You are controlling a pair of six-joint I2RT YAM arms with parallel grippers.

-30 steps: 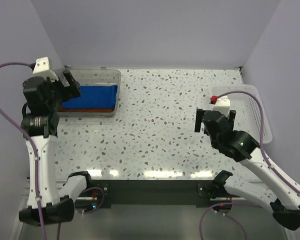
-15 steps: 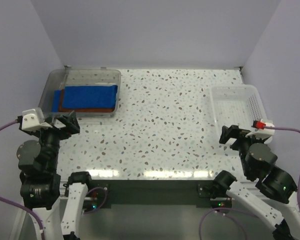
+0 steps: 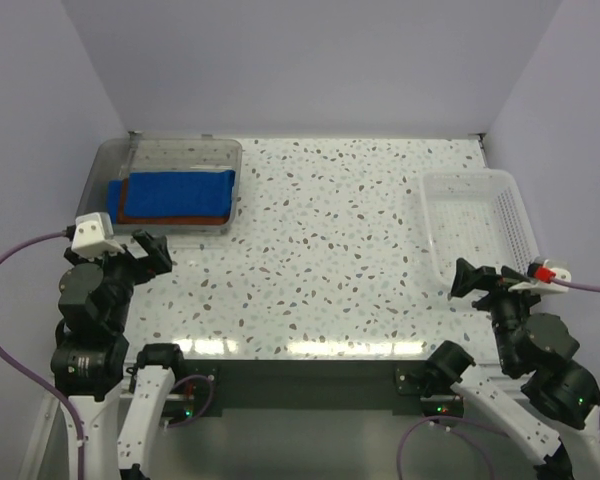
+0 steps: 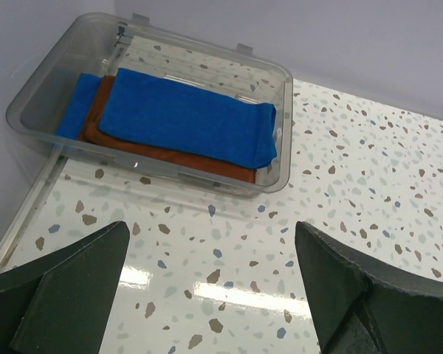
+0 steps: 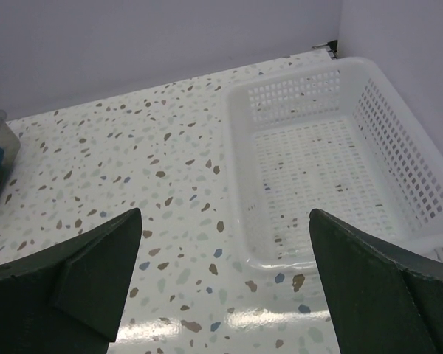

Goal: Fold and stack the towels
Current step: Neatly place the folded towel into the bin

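Left claw (image 3: 145, 255) and right claw (image 3: 480, 280) both gape, holding nothing, near the counter's (image 3: 330, 230) front edge. The towels (image 3: 175, 195) lie folded and stacked in the clear tray (image 3: 170, 145). The task looks done, calling only for parking the arms.

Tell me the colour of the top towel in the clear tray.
Royal blue. The top towel shows best in the left wrist view.

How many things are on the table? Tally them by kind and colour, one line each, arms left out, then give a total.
Blue towels: 2 visible
Rust-brown towel: 1 visible
Clear plastic tray: 1
White mesh basket: 1
Total: 5
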